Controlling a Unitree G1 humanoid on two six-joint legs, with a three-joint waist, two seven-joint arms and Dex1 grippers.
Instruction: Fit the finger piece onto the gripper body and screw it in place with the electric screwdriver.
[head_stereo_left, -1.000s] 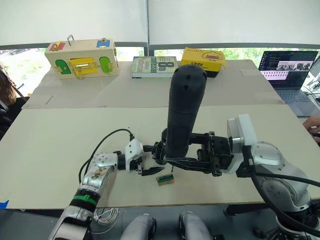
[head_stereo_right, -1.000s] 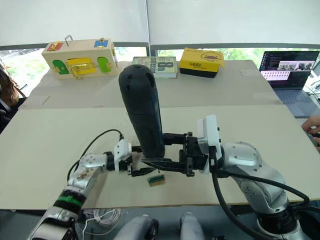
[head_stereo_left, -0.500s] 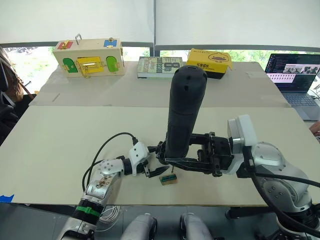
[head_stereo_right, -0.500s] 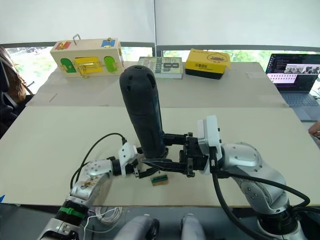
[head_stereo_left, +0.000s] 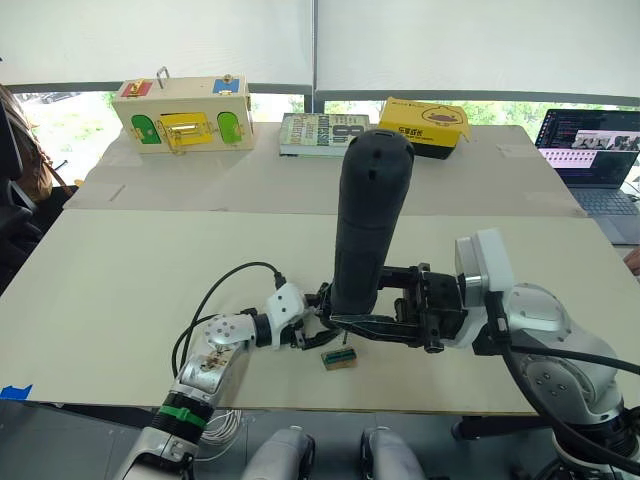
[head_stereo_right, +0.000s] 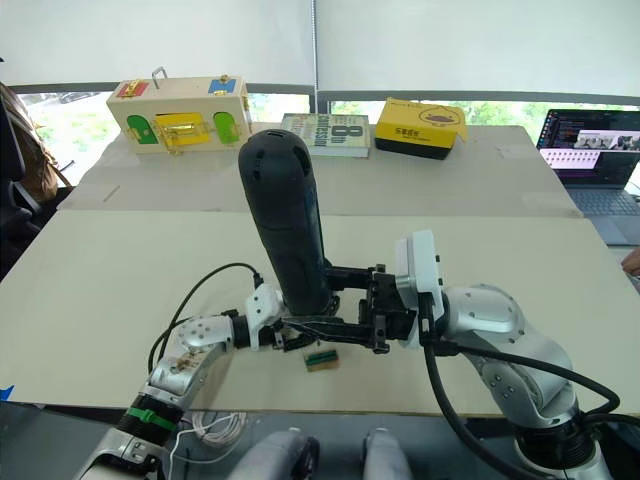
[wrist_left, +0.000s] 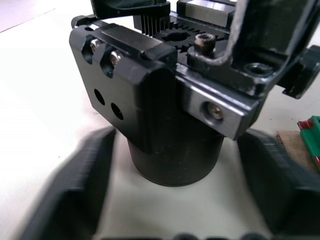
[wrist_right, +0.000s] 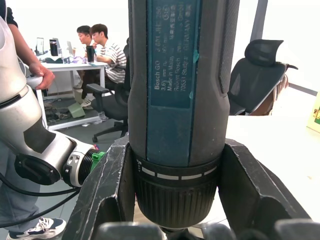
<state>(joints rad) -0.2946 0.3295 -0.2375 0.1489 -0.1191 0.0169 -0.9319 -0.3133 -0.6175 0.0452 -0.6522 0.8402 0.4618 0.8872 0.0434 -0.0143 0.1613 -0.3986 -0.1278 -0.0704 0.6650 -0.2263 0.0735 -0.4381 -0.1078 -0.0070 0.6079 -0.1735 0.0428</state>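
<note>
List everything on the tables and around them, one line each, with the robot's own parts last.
electric screwdriver: 1, matte black, upright at the front table's middle, held in the right gripper
gripper body: 1, black, on the front table between the left gripper's fingers, under the screwdriver
small block: 1, tan with green top, front table, just in front of the screwdriver
latch box: 1, cream with green, yellow, red and blue parts, far table, left
book: 1, green and white, far table, middle
box: 1, yellow and black, far table, right of the book
laptop: 1, open, screen lit, far right
left gripper: 1, white and black, jaws open around the gripper body
right gripper: 1, black, jaws shut on the screwdriver
</note>
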